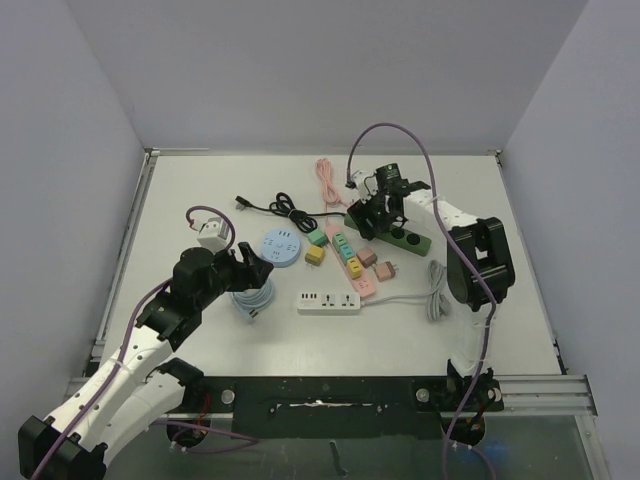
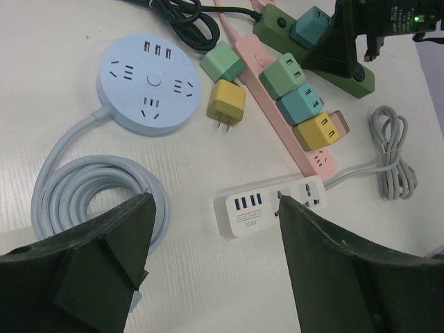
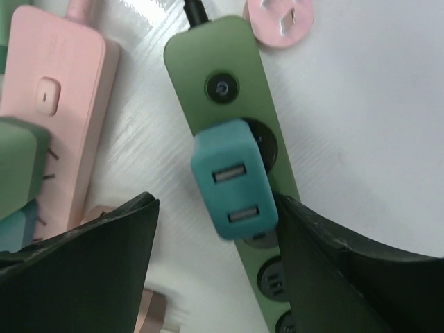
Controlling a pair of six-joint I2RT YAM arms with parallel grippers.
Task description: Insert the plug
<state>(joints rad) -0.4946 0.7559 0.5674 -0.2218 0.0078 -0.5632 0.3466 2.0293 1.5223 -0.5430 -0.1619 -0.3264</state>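
On the green power strip [image 3: 211, 52] at the bench's [image 1: 200, 180] far right, the teal USB plug [image 3: 234, 189] sits over a socket, directly between the nearer right arm's [image 1: 470, 250] wide-open, empty jaws.

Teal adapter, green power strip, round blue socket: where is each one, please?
teal adapter [image 3: 236, 194], right wrist view, face between its two ports.
green power strip [image 3: 211, 48], right wrist view, bare end above the button.
round blue socket [image 2: 149, 83], left wrist view, centre of top.
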